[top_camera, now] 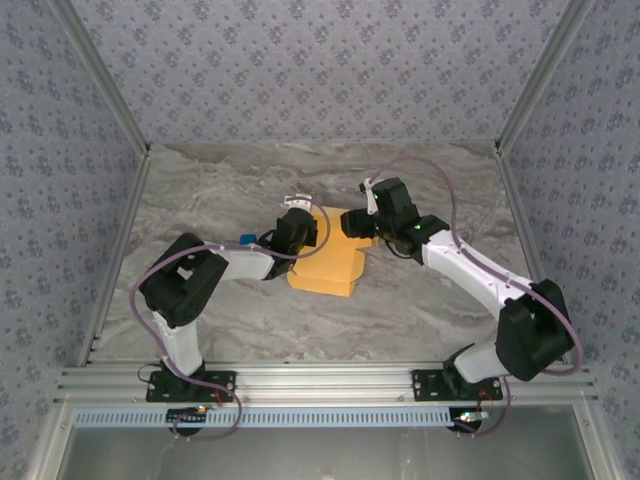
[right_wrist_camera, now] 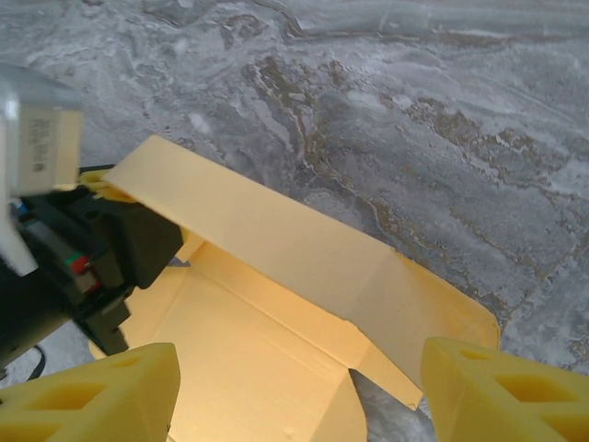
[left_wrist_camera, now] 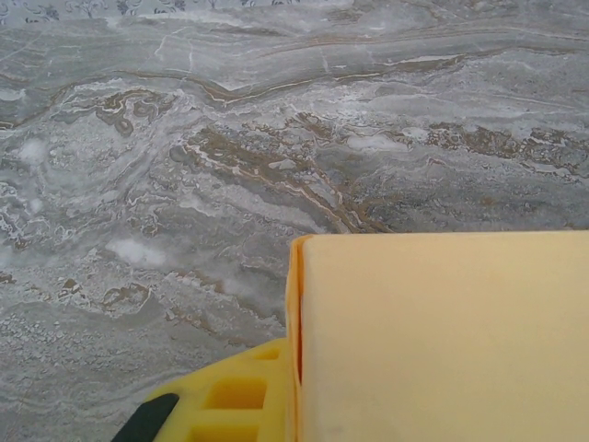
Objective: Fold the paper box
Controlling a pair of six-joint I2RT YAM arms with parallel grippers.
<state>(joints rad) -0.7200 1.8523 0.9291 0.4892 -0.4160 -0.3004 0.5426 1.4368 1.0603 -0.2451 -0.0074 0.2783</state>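
The paper box (top_camera: 326, 268), a yellow-orange cardboard sheet partly folded up, lies at the table's middle. My left gripper (top_camera: 297, 228) is shut on the box's raised left flap. In the left wrist view that flap (left_wrist_camera: 442, 341) stands pressed against one yellow finger (left_wrist_camera: 230, 401); the other finger is hidden behind it. My right gripper (top_camera: 362, 222) hovers open over the box's far right side. In the right wrist view its fingers (right_wrist_camera: 92, 396) stand wide apart over the box's open inside (right_wrist_camera: 248, 359), with a long side wall (right_wrist_camera: 276, 235) tilted up behind and nothing between them.
A small blue object (top_camera: 247, 239) lies just left of the left wrist. The left arm's black wrist (right_wrist_camera: 83, 267) sits close on the left in the right wrist view. Bare marble table (top_camera: 420, 190) lies all round, with patterned walls at the back and sides.
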